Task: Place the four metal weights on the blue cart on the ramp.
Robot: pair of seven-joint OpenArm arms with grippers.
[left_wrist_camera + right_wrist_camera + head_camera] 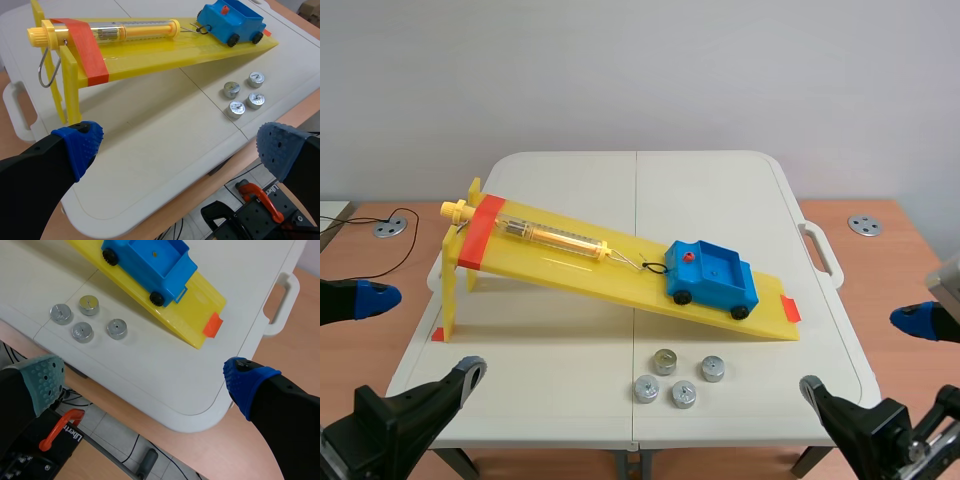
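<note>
Several small metal weights [665,361] lie in a cluster on the white table [560,340], just in front of the yellow ramp [570,262]. The blue cart [712,275] sits low on the ramp with its bed bare. My left gripper [175,150] hovers open over the table's near left corner, the weights [236,108] well ahead of its right finger. Over the near right corner my right gripper [145,380] is open too, with the weights [82,332] and the cart [150,265] ahead of it. Neither gripper holds anything.
A yellow spring scale [550,237] lies along the ramp and hooks onto the cart. My black gripper fingers hover over the table's front edge. A handle [820,255] sticks out on the table's right side. Wooden desk flanks both sides.
</note>
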